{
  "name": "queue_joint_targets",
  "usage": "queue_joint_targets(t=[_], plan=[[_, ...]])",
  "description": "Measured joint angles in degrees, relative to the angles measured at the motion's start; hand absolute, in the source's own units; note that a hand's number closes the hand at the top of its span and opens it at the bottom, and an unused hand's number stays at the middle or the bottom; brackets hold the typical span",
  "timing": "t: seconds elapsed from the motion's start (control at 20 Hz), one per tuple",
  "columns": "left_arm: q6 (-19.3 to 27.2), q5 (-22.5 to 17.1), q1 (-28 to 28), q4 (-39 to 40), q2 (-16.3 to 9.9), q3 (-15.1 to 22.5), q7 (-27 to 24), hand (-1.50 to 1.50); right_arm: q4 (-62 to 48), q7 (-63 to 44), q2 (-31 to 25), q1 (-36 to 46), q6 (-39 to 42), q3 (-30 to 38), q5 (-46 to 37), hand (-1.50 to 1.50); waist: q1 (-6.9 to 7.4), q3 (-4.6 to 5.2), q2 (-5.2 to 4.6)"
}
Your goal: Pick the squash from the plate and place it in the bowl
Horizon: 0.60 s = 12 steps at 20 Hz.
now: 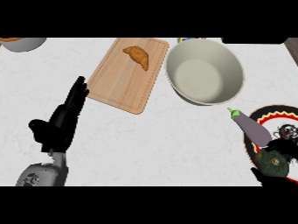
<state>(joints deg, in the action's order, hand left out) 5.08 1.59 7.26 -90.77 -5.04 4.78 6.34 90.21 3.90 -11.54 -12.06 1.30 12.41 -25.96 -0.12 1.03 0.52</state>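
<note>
The dark green squash [272, 161] sits over the near part of the patterned black, red and yellow plate [272, 114] at the right edge. My right hand [277, 180] comes in from the lower right, its fingers curled round the squash and hiding part of it. A purple eggplant [251, 127] lies on the plate's left side, just beyond the squash. The large pale bowl [205, 72] stands behind the plate, holding nothing. At the left, my left hand [64, 120] rests open with fingers pointing up, away from all of these.
A wooden cutting board [122, 76] with a croissant [137, 57] on it lies left of the bowl. A small grey bowl [22, 43] stands at the back left corner. White counter lies between the two hands.
</note>
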Motion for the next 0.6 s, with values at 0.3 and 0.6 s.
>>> queue_joint_targets(t=[0.3,0.6], plan=[[-1.1,0.2,1.9,1.1,0.7,1.6,-0.4,0.0,0.2,-14.8,8.8,11.7,-9.5,-15.0,-3.8,1.5,4.59,-0.65,-1.09],[-1.9,0.3,3.2,2.1,1.4,2.8,-0.5,0.0,-3.4,-27.9,10.9,26.9,-24.5,-27.5,-6.8,1.5,6.85,-0.85,-1.24]])
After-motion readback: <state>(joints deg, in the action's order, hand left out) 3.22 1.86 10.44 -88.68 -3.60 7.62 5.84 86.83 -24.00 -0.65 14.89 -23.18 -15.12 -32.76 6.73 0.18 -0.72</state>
